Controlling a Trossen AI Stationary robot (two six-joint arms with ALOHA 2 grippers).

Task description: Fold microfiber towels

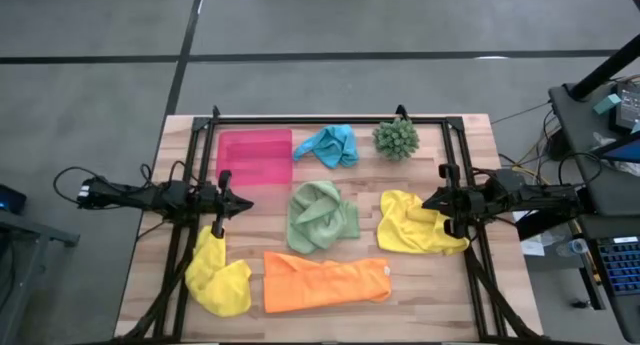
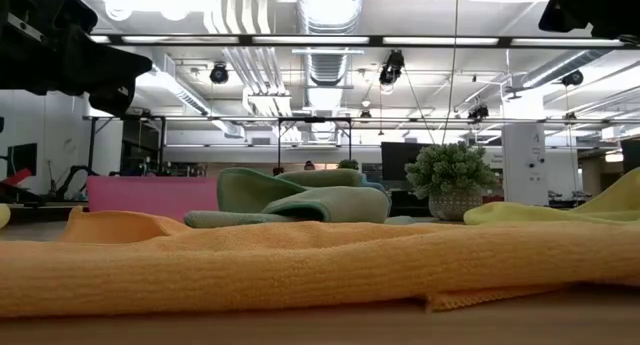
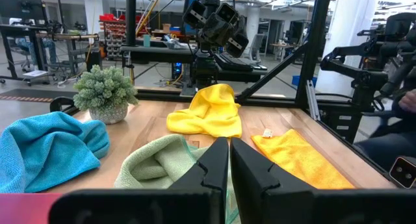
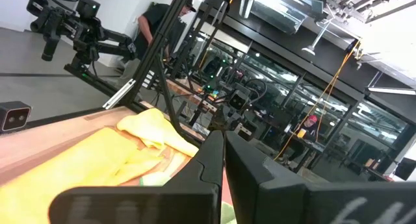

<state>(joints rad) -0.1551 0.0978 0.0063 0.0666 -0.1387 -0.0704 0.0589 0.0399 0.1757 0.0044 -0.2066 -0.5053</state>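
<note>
From above, the left gripper (image 1: 243,202) hung over the wooden table (image 1: 440,295) with its fingers pressed together and holding nothing; the flat pink rectangular tray (image 1: 255,156) lay just beyond it, a crumpled yellow microfiber towel (image 1: 218,275) lay near it toward the front edge, and the light green microfiber towel (image 1: 321,216) lay between it and the right gripper (image 1: 428,202). The right gripper was also pressed together and empty, just at the edge of the second yellow microfiber towel (image 1: 415,224). The long orange microfiber towel (image 1: 325,281) lay along the front, the turquoise blue microfiber towel (image 1: 331,145) lay at the far side beside the small spiky green plant ball (image 1: 396,137). In the low view the orange towel (image 2: 300,265) filled the foreground, with the green towel (image 2: 300,200) and the plant (image 2: 450,175) behind it. In the left wrist view the closed fingers (image 3: 214,162) pointed over the green towel (image 3: 159,162) toward the yellow one (image 3: 208,110). In the right wrist view the closed fingers (image 4: 211,152) stood above a yellow towel (image 4: 97,156), and a person (image 4: 159,23) stood in the room behind.
</note>
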